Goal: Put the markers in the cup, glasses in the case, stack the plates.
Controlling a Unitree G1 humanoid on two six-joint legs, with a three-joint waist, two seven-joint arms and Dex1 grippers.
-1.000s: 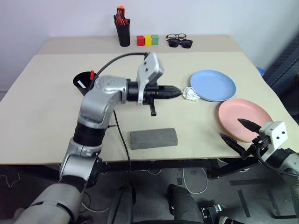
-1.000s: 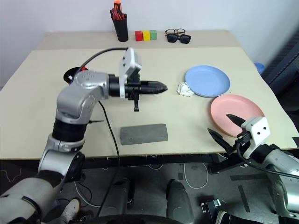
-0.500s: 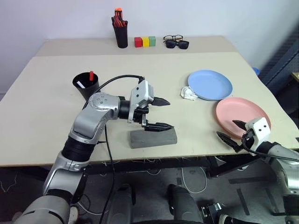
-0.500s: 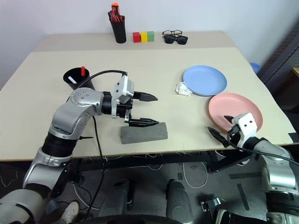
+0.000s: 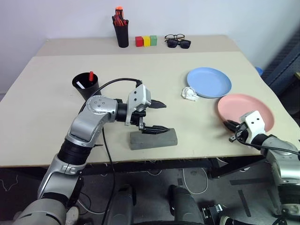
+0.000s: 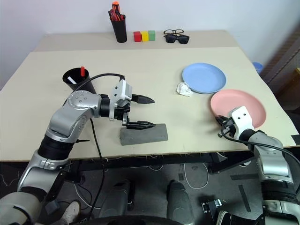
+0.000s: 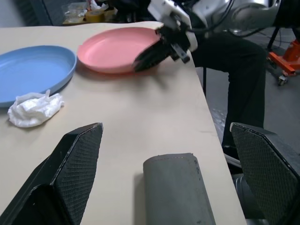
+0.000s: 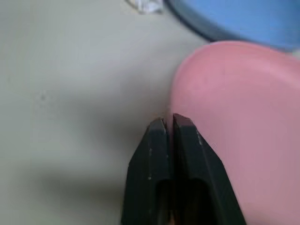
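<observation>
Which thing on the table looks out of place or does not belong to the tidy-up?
A crumpled white paper scrap lies on the table beside the light blue plate. It looks like litter among otherwise orderly items; nothing seems spilled or damaged.

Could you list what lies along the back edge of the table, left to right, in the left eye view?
Black pen holder → red block → yellow block → green block → glasses with sunglasses.

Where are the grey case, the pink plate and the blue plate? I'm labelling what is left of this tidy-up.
grey case (image 5: 153,138), left eye view, middle of its top face.
pink plate (image 5: 243,105), left eye view, bare middle of its dish.
blue plate (image 6: 204,78), right eye view, middle of its dish.
</observation>
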